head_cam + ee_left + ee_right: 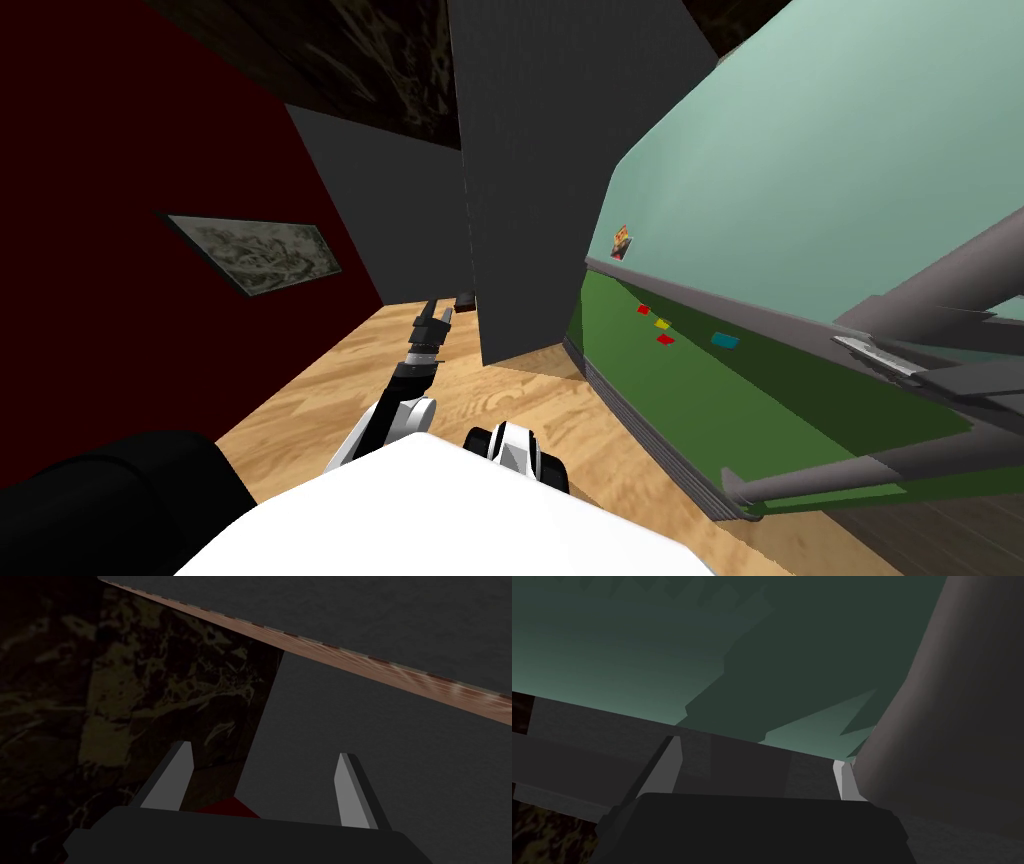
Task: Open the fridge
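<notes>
The fridge stands at my right, with a pale green upper door [820, 170] and a dark green lower door [760, 390] split by a grey band. Each door carries a long grey bar handle, the upper handle [950, 275] and the lower handle [880, 465]. My right gripper [868, 350] sits at the band just under the upper handle's foot. Seen from the right wrist, this gripper [757, 761] is open facing the pale green door [637, 641], and the upper handle [957, 716] lies just outside one fingertip [839, 776], not between them. My left gripper [260, 776] is open and holds nothing, stretched forward low [440, 312].
A tall dark grey panel [540, 200] stands just left of the fridge. A dark red wall with a framed picture [260, 255] runs along the left. Small coloured magnets [660, 325] dot the lower door. A black bulky shape [110, 490] near left is part of my own left arm.
</notes>
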### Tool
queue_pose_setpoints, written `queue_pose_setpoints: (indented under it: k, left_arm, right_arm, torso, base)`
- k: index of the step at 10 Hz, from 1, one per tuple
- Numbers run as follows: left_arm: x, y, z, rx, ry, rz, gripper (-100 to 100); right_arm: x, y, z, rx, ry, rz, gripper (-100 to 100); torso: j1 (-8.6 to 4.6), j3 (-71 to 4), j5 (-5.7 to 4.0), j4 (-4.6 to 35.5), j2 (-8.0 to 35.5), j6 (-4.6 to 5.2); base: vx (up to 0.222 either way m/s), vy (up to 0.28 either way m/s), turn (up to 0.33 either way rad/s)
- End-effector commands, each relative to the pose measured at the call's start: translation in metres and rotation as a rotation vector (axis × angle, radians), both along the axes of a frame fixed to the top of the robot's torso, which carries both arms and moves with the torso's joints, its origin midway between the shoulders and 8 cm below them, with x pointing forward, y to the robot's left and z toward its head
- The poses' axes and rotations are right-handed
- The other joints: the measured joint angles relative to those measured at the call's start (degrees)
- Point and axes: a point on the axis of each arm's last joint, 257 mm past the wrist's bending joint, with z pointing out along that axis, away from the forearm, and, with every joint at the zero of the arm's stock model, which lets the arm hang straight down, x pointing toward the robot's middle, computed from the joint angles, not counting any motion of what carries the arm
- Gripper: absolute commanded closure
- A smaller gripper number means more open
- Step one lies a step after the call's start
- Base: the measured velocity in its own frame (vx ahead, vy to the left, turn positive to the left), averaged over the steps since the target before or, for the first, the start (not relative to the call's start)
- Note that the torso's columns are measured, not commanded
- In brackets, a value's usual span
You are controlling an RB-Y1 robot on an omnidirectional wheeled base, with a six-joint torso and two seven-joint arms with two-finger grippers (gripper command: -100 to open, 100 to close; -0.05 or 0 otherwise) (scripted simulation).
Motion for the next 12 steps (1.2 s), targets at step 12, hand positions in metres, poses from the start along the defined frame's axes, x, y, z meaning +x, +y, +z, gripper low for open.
queue_pose_setpoints:
  k: [12]
  left_arm:
    - [0.0,0.0,0.0,-0.001,0.0,0.0,0]
  right_arm:
    - [-0.057,-0.144,-0.002,0.017,0.0,-0.372,100]
  torso:
    - [-0.06,-0.4,-0.01,-0.3,-0.6,-0.35]
  base:
    - [-0.004,0.232,0.16]
